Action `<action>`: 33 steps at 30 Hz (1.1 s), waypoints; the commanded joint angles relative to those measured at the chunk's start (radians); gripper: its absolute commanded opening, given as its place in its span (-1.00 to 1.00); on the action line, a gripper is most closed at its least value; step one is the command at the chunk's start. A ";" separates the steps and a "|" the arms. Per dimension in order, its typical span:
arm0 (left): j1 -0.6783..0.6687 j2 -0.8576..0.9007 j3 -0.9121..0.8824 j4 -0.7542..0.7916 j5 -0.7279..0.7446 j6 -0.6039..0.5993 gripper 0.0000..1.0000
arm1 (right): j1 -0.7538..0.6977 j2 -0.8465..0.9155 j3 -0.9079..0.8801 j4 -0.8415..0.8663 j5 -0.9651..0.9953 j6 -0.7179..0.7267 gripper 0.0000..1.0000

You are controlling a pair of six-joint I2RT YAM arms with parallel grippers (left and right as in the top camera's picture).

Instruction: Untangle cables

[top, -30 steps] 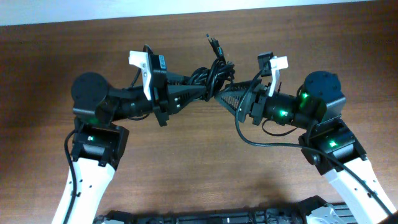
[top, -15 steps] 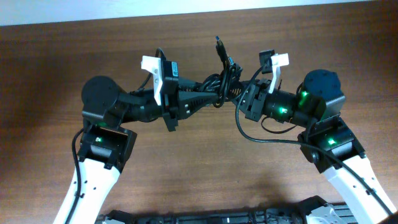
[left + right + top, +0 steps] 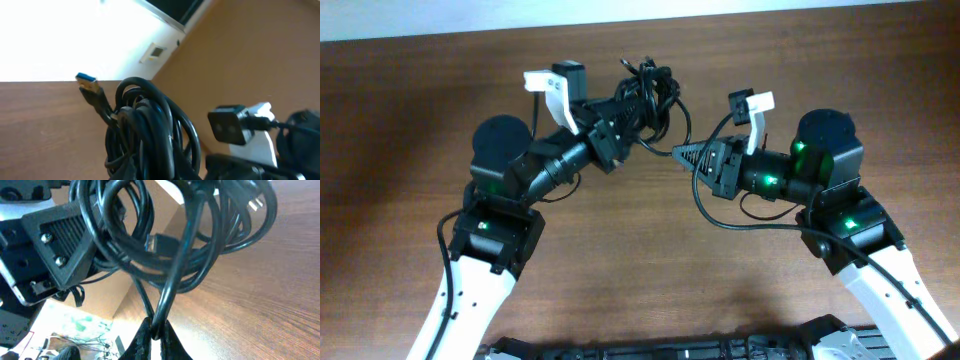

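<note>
Position overhead: the cables were held up as one black bunch over the table, near its far edge, between the two arms and closer to the left one.
Left side overhead: the left fingers were pressed onto the bunch, apparently to anchor the knot so that a pull from the other side had something to work against.
Right side overhead: the right fingers were closed to a point just beside the bunch, and one thin strand curved from the knot down to their tip.
Bunch from left wrist: tightly stacked coils filled the lower middle, lifted clear of the table.
Loose end from left wrist: a blue-tipped plug stuck out up and to the left on a short free end.
Grip from left wrist: the fingers were hidden behind the coils, so the hold could not be judged here.
Pinch from right wrist: the tips pinched a single strand rising into the tangle, a narrow hold suited to drawing out one cord.
Far side from right wrist: loops draped around a ribbed left finger, and a silver plug sat inside the loops.
Step in hand: probably an early pull-apart, since the knot looked barely loosened.
</note>
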 commanded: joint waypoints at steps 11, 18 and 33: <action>0.014 -0.003 0.014 0.048 -0.054 0.009 -1.00 | 0.005 -0.007 0.009 -0.116 0.077 -0.025 -0.45; 0.014 -0.003 0.014 0.254 0.297 0.075 -1.00 | 0.005 -0.007 0.009 0.078 0.065 0.073 -0.28; -0.010 -0.003 0.014 0.295 0.460 0.074 -1.00 | 0.005 -0.007 0.009 0.222 0.083 0.065 0.19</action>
